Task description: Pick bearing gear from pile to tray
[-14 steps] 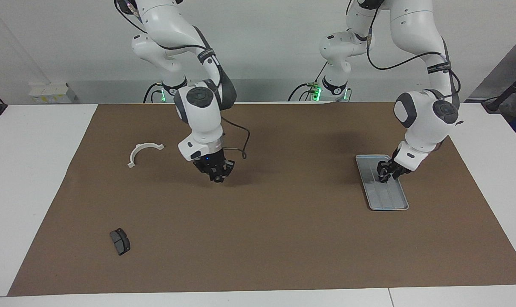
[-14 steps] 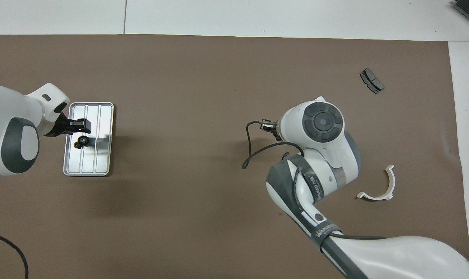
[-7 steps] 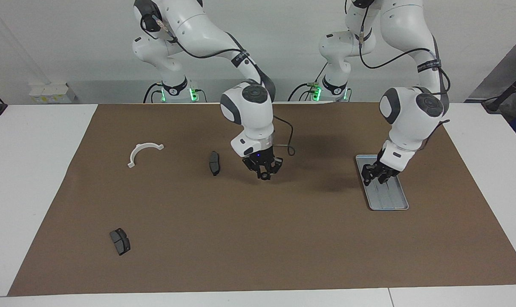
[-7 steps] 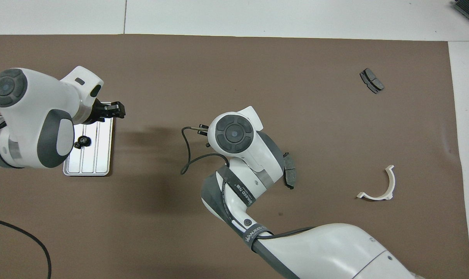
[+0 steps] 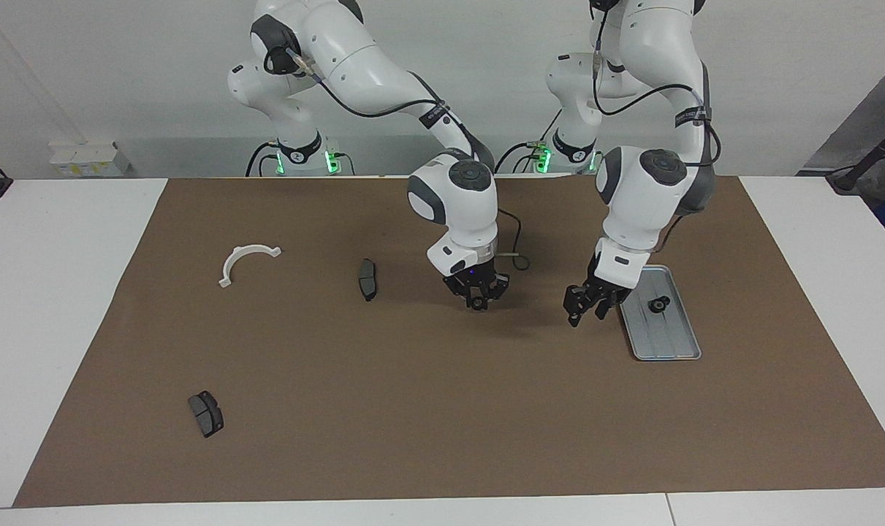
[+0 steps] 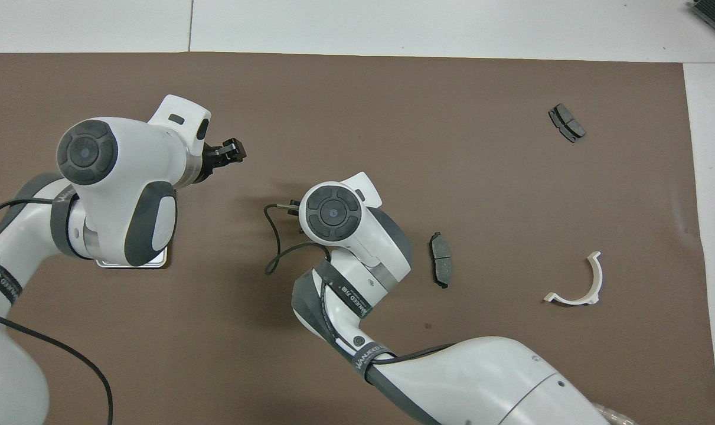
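Now left pincer off tray, state unclear; right pincer moved toward it, unclear.

A white table carries a brown mat.

Gear in tray at left arm's end, half-ring and two brake pads toward right arm's end.
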